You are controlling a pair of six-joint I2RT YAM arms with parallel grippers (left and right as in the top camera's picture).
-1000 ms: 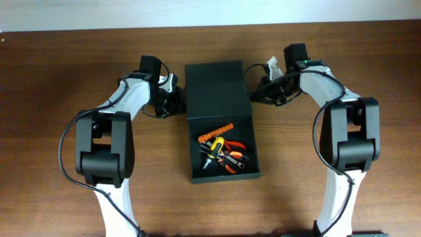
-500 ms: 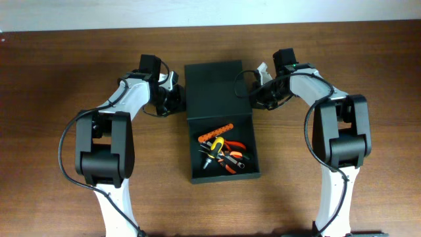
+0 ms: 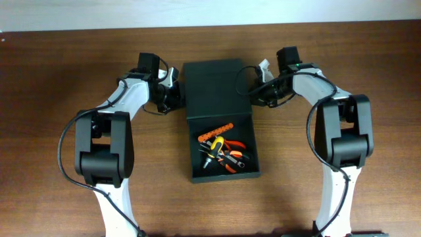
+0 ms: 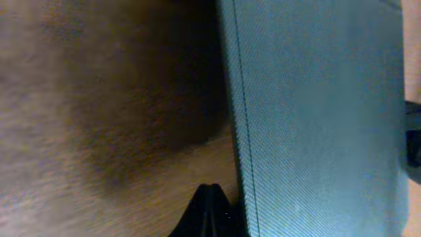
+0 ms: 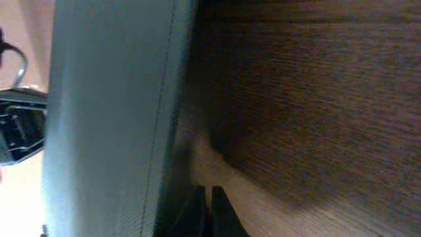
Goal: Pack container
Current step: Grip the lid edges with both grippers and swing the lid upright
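The dark container (image 3: 223,176) sits open at the table's middle, with its flap lid (image 3: 214,89) tilted up behind it. Orange, yellow and black hand tools (image 3: 222,153) lie inside. My left gripper (image 3: 176,97) is shut and empty, low at the lid's left edge. In the left wrist view its fingertips (image 4: 212,197) are tucked just under the lid's edge. My right gripper (image 3: 253,97) is shut and empty at the lid's right edge. In the right wrist view its tips (image 5: 205,201) sit next to the lid's side (image 5: 105,118).
The brown wooden table (image 3: 59,79) stretches out on both sides of the container. A pale wall strip (image 3: 197,10) runs along the far edge. Both arm bases stand near the front edge.
My right gripper has moved left, in against the lid's right edge. My left gripper has shifted slightly along the lid's left edge. The container and tools have not moved.
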